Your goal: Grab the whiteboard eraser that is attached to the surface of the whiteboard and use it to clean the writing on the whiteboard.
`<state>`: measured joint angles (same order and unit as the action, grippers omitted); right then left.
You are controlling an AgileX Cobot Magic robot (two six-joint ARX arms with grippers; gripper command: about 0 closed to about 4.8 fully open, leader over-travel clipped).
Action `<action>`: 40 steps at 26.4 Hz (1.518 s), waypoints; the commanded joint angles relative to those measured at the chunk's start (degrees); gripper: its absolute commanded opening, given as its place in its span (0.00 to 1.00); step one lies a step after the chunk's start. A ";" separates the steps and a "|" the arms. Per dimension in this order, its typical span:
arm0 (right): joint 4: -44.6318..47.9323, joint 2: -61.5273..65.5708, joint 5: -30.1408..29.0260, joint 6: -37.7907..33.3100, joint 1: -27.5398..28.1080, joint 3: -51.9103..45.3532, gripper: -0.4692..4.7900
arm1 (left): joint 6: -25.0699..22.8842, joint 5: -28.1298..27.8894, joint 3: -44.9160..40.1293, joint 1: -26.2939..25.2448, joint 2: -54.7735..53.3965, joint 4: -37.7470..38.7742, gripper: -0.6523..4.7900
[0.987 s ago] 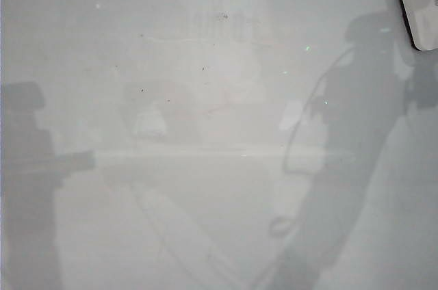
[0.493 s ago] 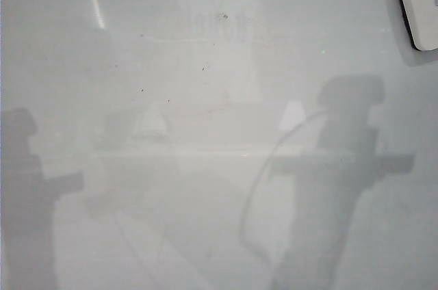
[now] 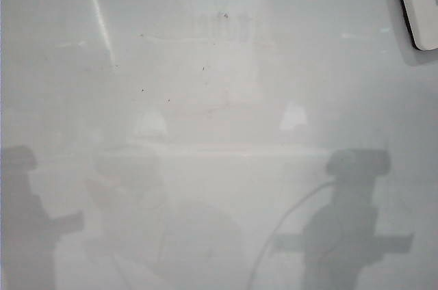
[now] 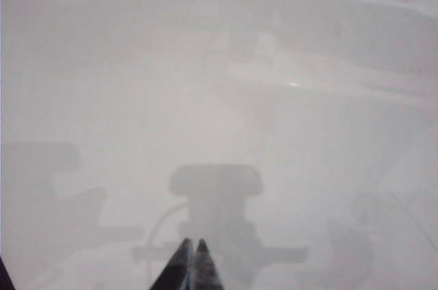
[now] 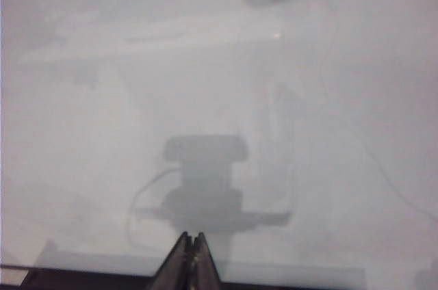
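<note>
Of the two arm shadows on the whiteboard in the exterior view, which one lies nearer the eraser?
The right-hand shadow, below the whiteboard eraser in the top right corner of the whiteboard; the other hugs the left edge.

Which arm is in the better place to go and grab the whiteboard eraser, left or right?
Probably the right. The whiteboard eraser lies on that side, ahead of the right gripper; the left gripper does not see it. Both are shut.

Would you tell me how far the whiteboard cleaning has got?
Looks done: the whiteboard shows no red writing, only faint smudges. The whiteboard eraser sits at its top right corner. In hand: nothing; left gripper and right gripper are shut and empty. Left: nothing visible.
</note>
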<state>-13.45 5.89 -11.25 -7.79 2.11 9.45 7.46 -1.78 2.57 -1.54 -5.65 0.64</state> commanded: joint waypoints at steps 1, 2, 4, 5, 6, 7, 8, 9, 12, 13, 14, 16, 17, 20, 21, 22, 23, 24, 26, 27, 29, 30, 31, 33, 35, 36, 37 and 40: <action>2.29 0.02 -0.22 -0.15 -0.07 -2.67 0.09 | 0.00 3.17 -1.44 0.11 -0.02 -0.79 0.11; 3.15 0.04 -0.22 -0.15 -0.04 -3.61 0.09 | 0.00 3.50 -1.97 0.11 0.00 -0.76 0.11; 5.35 0.02 -0.26 -0.15 -0.07 -5.73 0.09 | -0.20 3.45 -2.12 0.11 -0.04 1.42 0.11; 6.88 0.02 -0.48 -0.17 -0.07 -7.45 0.09 | 0.04 3.08 -2.12 0.11 -0.02 2.27 0.11; 7.28 0.02 -1.01 -0.20 -0.07 -8.28 0.09 | 0.02 3.10 -2.12 0.11 0.00 2.29 0.11; 7.06 0.02 -1.88 -0.17 -0.07 -9.05 0.09 | 0.04 3.10 -2.12 0.11 0.02 2.29 0.11; 6.62 0.02 -1.97 -0.13 -0.07 -9.25 0.09 | 0.02 3.23 -2.12 0.11 0.02 2.27 0.11; 5.95 0.02 -1.90 -0.13 -0.07 -9.25 0.09 | 0.02 3.28 -2.12 0.11 0.02 2.29 0.11; 5.14 0.02 -1.77 -0.13 0.00 -9.25 0.09 | 0.02 3.28 -2.12 0.11 0.07 2.29 0.11; 5.14 0.02 -1.77 -0.13 0.00 -9.25 0.09 | 0.02 3.30 -2.12 0.11 0.07 2.29 0.11; 5.14 0.02 -1.77 -0.13 0.00 -9.25 0.09 | 0.02 3.28 -2.12 0.11 0.07 2.29 0.11; 5.14 0.00 -1.77 -0.13 0.00 -9.25 0.09 | 0.02 3.28 -2.12 0.11 0.07 2.29 0.11; 5.01 -0.37 -1.70 -0.09 -0.07 -9.25 0.09 | 0.02 3.28 -2.12 0.11 0.04 2.29 0.11; 4.79 -4.31 1.09 4.90 0.09 -9.31 0.09 | 0.02 3.28 -2.12 0.11 0.07 2.25 0.11; 4.79 -5.88 2.51 5.42 0.07 -9.31 0.09 | 0.02 3.28 -2.12 0.11 0.04 2.32 0.11; 6.25 -5.84 4.20 5.68 0.02 -9.33 0.09 | 0.02 3.23 -2.12 0.11 0.09 2.38 0.11; 7.78 -6.01 5.40 5.73 0.02 -9.40 0.09 | 0.00 3.26 -2.10 0.07 0.07 2.27 0.11; 9.62 -5.90 6.40 6.14 -0.13 -9.40 0.09 | 0.02 3.30 -2.12 0.09 0.09 2.36 0.11; 12.81 -5.92 7.74 7.04 -0.59 -9.40 0.09 | 0.02 3.30 -2.12 0.11 0.13 2.25 0.11; 14.14 -5.92 8.02 8.13 -0.94 -9.40 0.09 | 0.02 3.28 -2.12 0.11 0.07 2.34 0.11; 16.39 -5.92 8.59 10.12 -1.81 -9.40 0.09 | 0.02 3.32 -2.12 0.11 0.11 2.43 0.11; 17.27 -5.92 8.68 10.88 -2.21 -9.40 0.09 | 0.02 3.30 -2.12 0.11 0.09 2.43 0.11; 17.77 -5.92 8.68 11.47 -2.64 -9.40 0.09 | 0.02 3.30 -2.12 0.11 0.07 2.43 0.11; 17.31 -5.92 8.68 12.26 -3.02 -9.40 0.09 | 0.02 3.30 -2.12 0.11 0.07 2.43 0.11; 16.76 -5.90 8.55 12.26 -3.02 -9.40 0.09 | 0.02 3.30 -2.12 0.11 0.07 2.43 0.11; 16.22 -5.90 8.57 12.26 -3.04 -9.40 0.09 | 0.02 3.30 -2.12 0.11 0.07 2.43 0.11; 16.24 -5.90 8.61 12.22 -3.04 -9.38 0.09 | 0.02 3.30 -2.12 0.11 0.07 2.43 0.11; 16.24 -5.90 8.59 12.22 -3.04 -9.38 0.09 | 0.02 3.30 -2.12 0.11 0.07 2.43 0.11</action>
<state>2.04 0.10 -2.81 4.23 -0.93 0.27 7.46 1.39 0.16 -1.50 -5.52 3.68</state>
